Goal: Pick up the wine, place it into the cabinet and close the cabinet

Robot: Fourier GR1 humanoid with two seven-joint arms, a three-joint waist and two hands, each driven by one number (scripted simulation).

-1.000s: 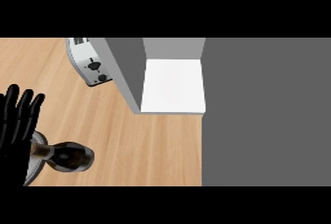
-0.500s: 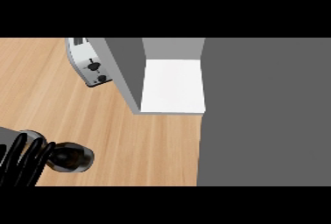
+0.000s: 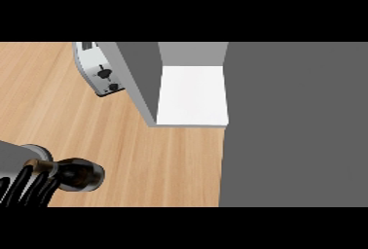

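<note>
Your left hand is curled round the wine bottle, low-left over the worktop. Vs 0.5 s ago: bottle unmoved, cabinet open, up-right of hand.

Open wooden counter stretches from the wine bottle toward one o'clock, up to the cabinet's white shelf. The grey cabinet door flanks that opening at eleven o'clock, a toaster just beyond it.
</note>
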